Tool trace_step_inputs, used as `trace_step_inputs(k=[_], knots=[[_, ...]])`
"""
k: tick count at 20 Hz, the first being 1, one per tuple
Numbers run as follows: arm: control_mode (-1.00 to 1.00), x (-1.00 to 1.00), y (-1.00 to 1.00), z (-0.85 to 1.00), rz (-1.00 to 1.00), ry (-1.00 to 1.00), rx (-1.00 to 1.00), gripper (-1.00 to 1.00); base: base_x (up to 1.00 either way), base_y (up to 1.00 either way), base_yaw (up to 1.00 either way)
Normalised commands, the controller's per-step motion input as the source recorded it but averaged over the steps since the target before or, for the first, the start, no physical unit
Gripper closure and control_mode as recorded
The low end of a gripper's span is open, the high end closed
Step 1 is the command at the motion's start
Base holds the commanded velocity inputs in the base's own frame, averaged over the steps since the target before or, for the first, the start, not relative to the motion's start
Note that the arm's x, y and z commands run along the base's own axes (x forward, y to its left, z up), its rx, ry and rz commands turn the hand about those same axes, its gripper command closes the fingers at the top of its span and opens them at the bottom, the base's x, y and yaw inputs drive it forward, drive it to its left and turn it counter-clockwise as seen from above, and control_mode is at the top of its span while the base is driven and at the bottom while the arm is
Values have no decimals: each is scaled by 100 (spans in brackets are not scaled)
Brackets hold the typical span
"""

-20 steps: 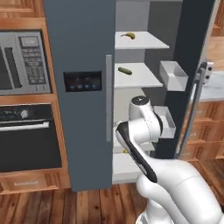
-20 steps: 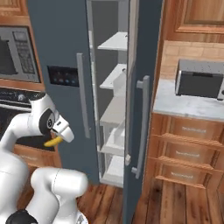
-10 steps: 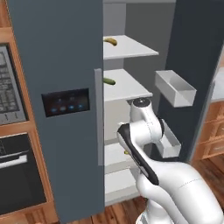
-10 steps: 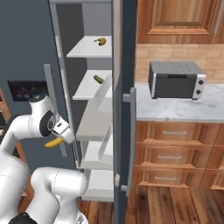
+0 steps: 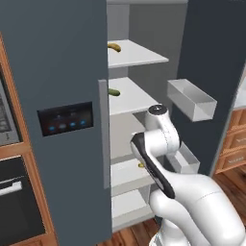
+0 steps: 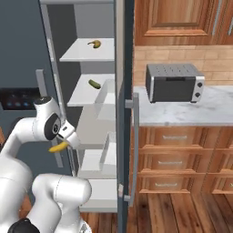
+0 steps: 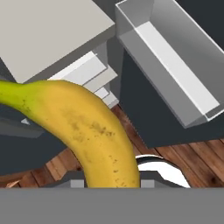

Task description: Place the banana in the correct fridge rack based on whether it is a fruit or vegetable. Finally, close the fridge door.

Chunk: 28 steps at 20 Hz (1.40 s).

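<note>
My gripper (image 6: 64,143) is shut on the bright-yellow banana (image 6: 58,148), low in front of the open fridge. In the hand view the banana (image 7: 89,127) curves across the middle and passes down between the fingertips. A sliver of the banana (image 5: 141,165) peeks out beside the forearm. The fridge rack (image 5: 141,56) (image 6: 79,53) is the top white shelf, well above the gripper, and bears a duller yellow fruit (image 5: 114,46) (image 6: 94,43). The fridge door (image 5: 216,72) stands open to the right, edge-on (image 6: 123,113) in the right base view, with its bar handle (image 6: 135,150).
A green cucumber (image 5: 114,91) (image 6: 94,84) lies on the second shelf. White door bins (image 5: 192,99) (image 7: 175,65) jut out close to the arm. The shut left door carries a blue-lit panel (image 5: 65,120). A toaster oven (image 6: 175,82) sits on the counter right of the fridge.
The whole picture has shifted and the fridge looms larger, so the base has driven closer. The banana stays in the shut gripper, held low by the lower shelves.
</note>
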Motion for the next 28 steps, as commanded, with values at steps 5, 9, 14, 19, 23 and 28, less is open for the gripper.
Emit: trace_step_inputs(k=[5, 9, 14, 19, 23, 28], knots=[[100, 0, 0, 0, 0, 0, 0, 100, 7, 20, 9], [100, 0, 0, 0, 0, 0, 0, 100, -9, 80, 0], [100, 0, 0, 0, 0, 0, 0, 100, 78, 21, 1], [100, 0, 0, 0, 0, 0, 0, 100, 45, -68, 9], [100, 0, 0, 0, 0, 0, 0, 100, 21, -45, 15], [100, 0, 0, 0, 0, 0, 0, 100, 45, 0, 11]])
